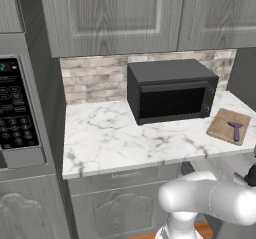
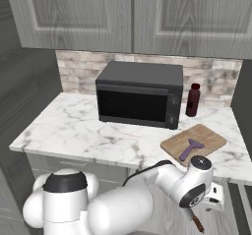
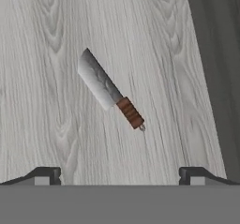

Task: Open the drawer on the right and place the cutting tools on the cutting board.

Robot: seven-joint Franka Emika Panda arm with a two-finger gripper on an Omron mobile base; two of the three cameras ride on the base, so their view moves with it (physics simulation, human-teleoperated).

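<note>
T-shaped tool (image 2: 189, 149) on cutting board (image 2: 206, 135), right of microwave (image 2: 140, 94).

Glossy white rounded arm (image 2: 147, 192) segments with dark joint bands and small dark pincer (image 3: 120, 175) tips.

Left base view: control panel (image 1: 15, 110) at left edge — cut off by the frame, key labels too small to read. Cutting board (image 1: 229, 125) at right: the purple tool (image 1: 235, 130) on it is small, its shape unclear.

Right base view: the drawer (image 2: 170, 214) at bottom is largely hidden behind the arm; knife (image 2: 197, 223) pokes out below the wrist, handle alone visible.

Hand view: gripper (image 3: 120, 176) fingertips cut by the bottom band — just the tips show.
</note>
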